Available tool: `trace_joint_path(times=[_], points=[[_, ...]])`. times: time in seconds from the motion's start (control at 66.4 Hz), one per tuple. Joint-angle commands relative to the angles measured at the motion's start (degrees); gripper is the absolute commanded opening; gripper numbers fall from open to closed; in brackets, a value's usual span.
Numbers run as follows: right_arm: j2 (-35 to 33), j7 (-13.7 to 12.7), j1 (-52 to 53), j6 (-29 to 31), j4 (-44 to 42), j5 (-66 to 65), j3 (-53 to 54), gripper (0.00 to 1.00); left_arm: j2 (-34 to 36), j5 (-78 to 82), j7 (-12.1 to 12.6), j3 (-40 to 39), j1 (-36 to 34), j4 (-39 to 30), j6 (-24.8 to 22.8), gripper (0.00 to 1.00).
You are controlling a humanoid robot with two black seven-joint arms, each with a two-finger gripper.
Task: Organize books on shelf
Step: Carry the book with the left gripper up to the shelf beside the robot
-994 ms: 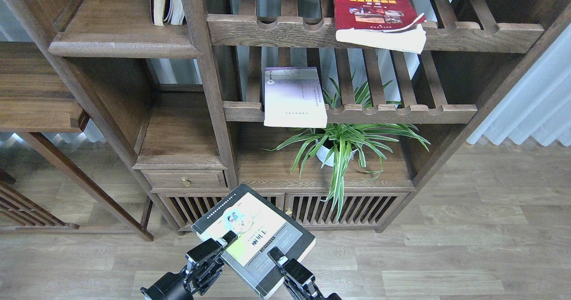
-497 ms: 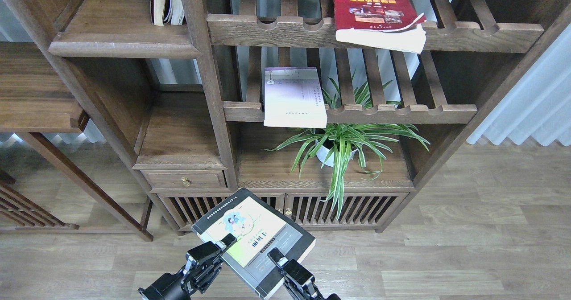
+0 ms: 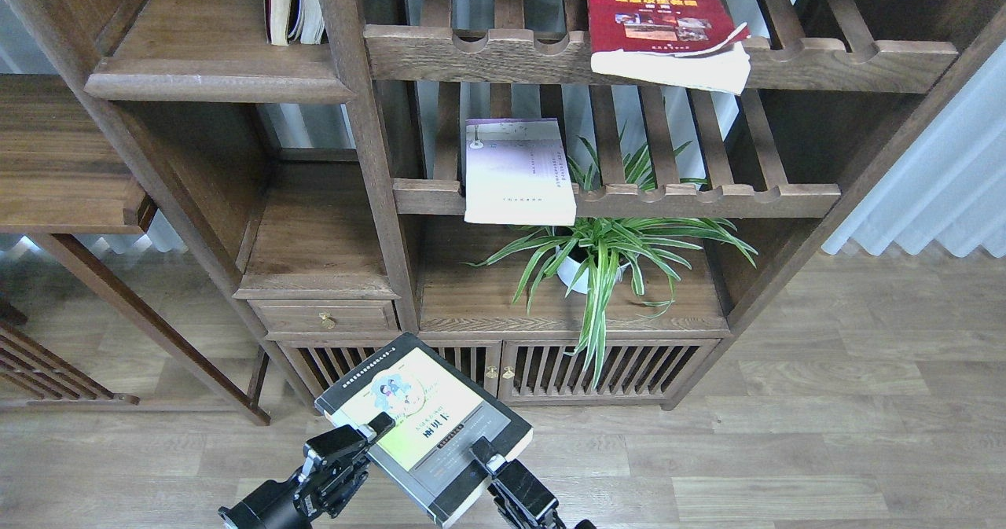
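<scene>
A yellow-green book (image 3: 420, 427) with a dark grey border lies flat, held low in front of the cabinet in my left gripper. My left gripper (image 3: 371, 432) grips its left edge and my right gripper (image 3: 481, 460) is wide open at its near right edge. A thick red book (image 3: 656, 18) lies on the upper slatted rack and overhangs the front rail. A pale lavender-white book (image 3: 515, 171) lies on the middle slatted rack and overhangs its rail too. The solid dark-brown shelf (image 3: 212, 61) is at the upper left, far above the grippers.
Some upright books (image 3: 292, 2) stand at the right end of the solid shelf. A potted spider plant (image 3: 605, 250) sits on the cabinet top (image 3: 471, 301). A small drawer (image 3: 326, 317) and slatted cabinet doors (image 3: 597, 368) are just beyond the held book.
The held book and both grippers have shifted a little to the left. The other books have not moved.
</scene>
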Motion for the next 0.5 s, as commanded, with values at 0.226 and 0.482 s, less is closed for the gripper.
trace_joint_path(times=[0.226, 0.482], points=[[0.0, 0.07, 0.17, 0.0, -0.19, 0.2, 0.61, 0.99, 14.47, -0.2, -0.67, -9.16, 1.81, -5.25, 0.0, 0.07], [0.0, -0.11, 0.34, 0.0, -0.45, 0.29, 0.79, 0.99, 18.35, 4.8, 0.12, -11.98, 2.17, -5.25, 0.0, 0.08]])
